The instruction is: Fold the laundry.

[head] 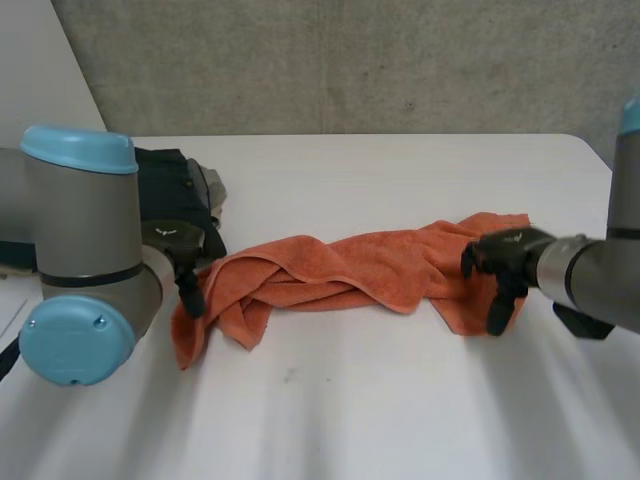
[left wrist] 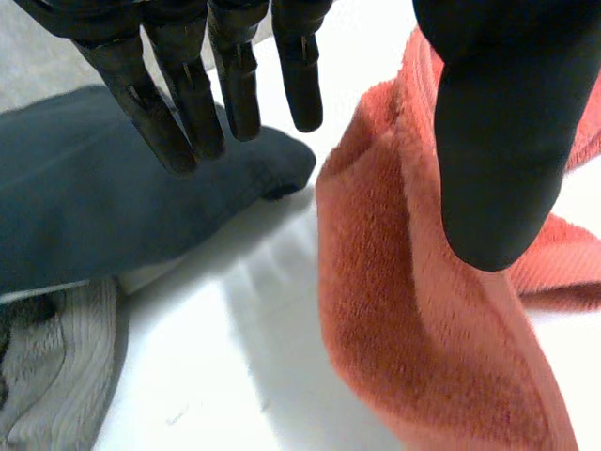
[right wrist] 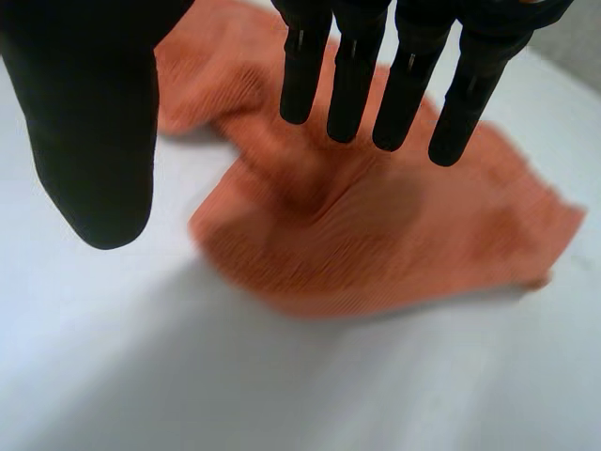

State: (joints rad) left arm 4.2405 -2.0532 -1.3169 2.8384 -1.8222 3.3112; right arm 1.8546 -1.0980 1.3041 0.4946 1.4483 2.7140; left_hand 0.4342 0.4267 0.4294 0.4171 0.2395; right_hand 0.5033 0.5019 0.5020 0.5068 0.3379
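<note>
Wall point(head: 350, 60): grey rough concrete, far side | Panel point(head: 40, 60): plain white, far left | Table point(head: 350, 420): white, matte, rounded far-right corner

light: even, diffuse | shadows: soft | table point(head: 400, 170): bright white

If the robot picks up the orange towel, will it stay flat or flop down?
It would probably flop: the orange towel already lies twisted in soft, rumpled folds, so it looks limp. Its surface looks thick and fuzzy, so it is likely easy to hold and not slippery. Pushed, it would probably bunch up rather than slide or roll.
</note>
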